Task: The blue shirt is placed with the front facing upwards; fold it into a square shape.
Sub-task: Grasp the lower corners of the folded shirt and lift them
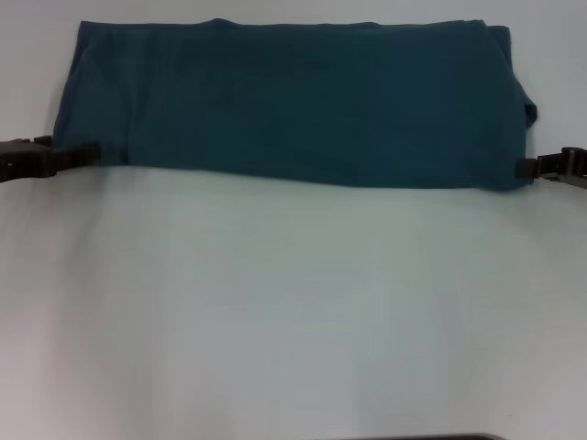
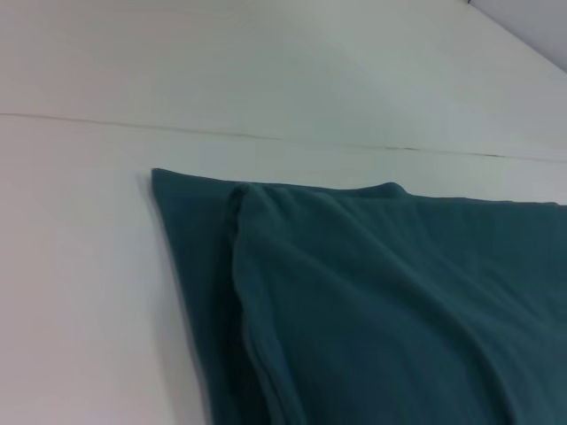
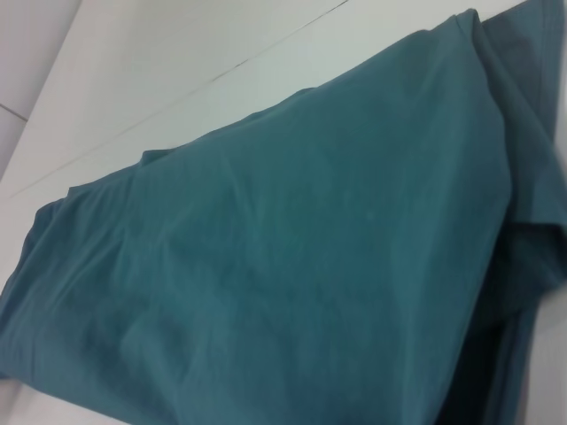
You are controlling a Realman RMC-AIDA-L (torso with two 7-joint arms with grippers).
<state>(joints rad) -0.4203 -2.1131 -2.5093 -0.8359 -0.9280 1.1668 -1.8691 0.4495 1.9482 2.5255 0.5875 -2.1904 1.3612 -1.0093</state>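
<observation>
The left gripper [image 1: 92,151] is reaching in low from the left edge, its tip touching the near-left corner of the blue shirt [image 1: 293,101]; whether it is pinching the cloth cannot be told. The right gripper [image 1: 525,167] is coming in level from the right, pinching the near-right corner. The shirt is lying folded into a long band across the far part of the white table [image 1: 293,312], plain side up, layers showing at both ends.
</observation>
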